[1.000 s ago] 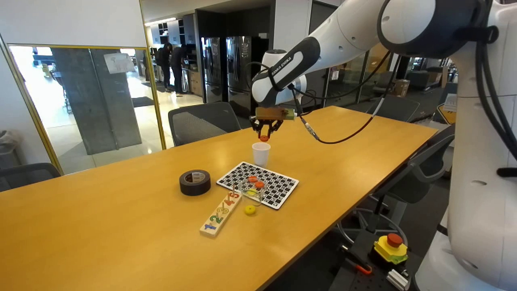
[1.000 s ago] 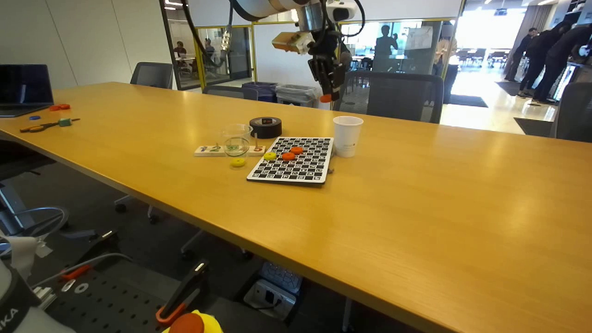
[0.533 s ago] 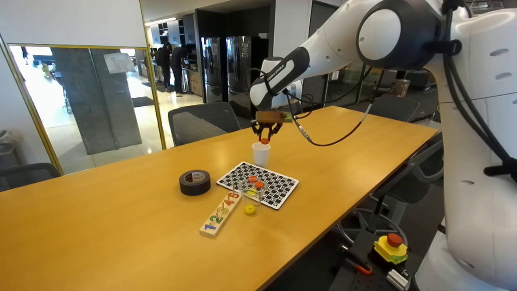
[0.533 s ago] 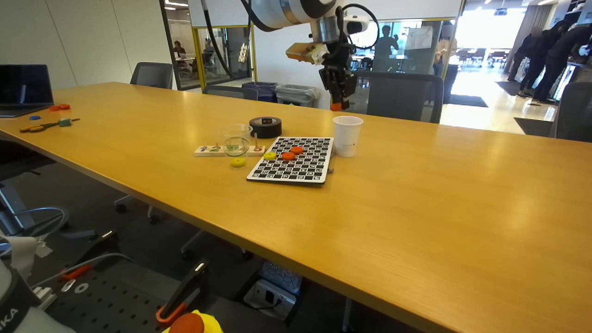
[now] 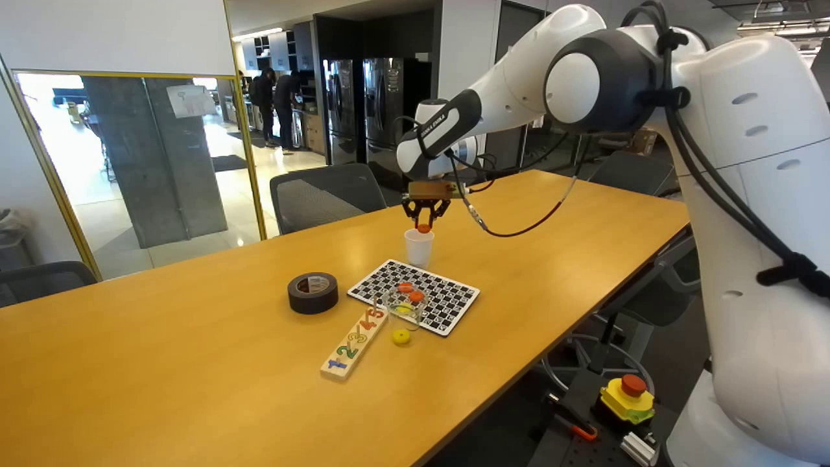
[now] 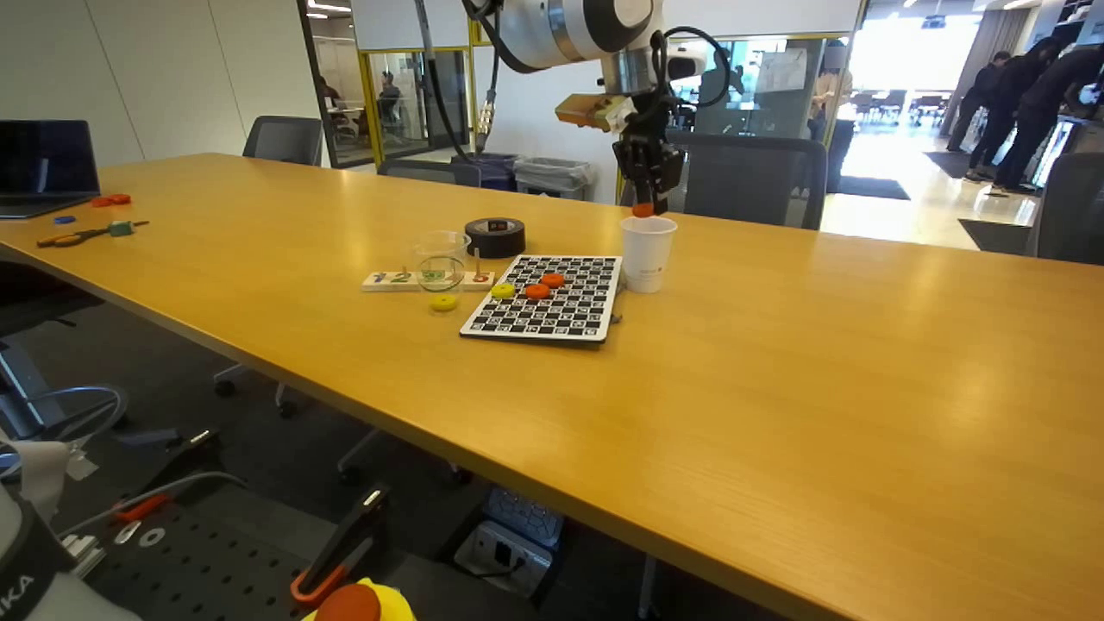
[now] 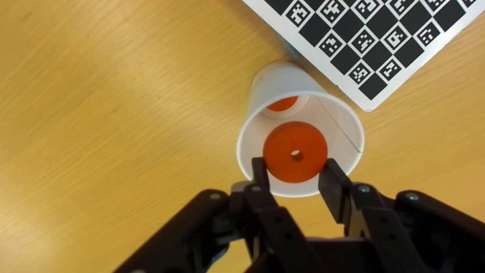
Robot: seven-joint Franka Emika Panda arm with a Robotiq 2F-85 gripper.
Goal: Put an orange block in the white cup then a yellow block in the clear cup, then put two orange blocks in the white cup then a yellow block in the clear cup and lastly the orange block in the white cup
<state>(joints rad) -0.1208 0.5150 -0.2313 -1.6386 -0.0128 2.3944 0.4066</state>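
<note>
My gripper (image 7: 294,165) is shut on a round orange block (image 7: 293,138) with a hole through it. It hangs at about rim height over the mouth of the white cup (image 6: 645,259). Down inside that cup lies another orange block (image 7: 282,104), partly hidden by the cup's wall. The black-and-white checkered board bears two orange blocks (image 6: 553,280) and a yellow block (image 6: 503,291). The clear cup (image 6: 442,240) stands beside the board. A second yellow block (image 6: 443,303) shows at the clear cup's base, seemingly inside it.
Close beside the white cup is the checkered board (image 5: 447,295). A black tape roll (image 5: 313,293) and a wooden number strip with pegs (image 5: 353,344) lie past the clear cup. A laptop (image 6: 43,168) and pliers (image 6: 78,236) sit at the table's far end.
The gripper has come down with the orange block, from well above the white cup to its rim. Blocks and cups on the table have stayed put.
</note>
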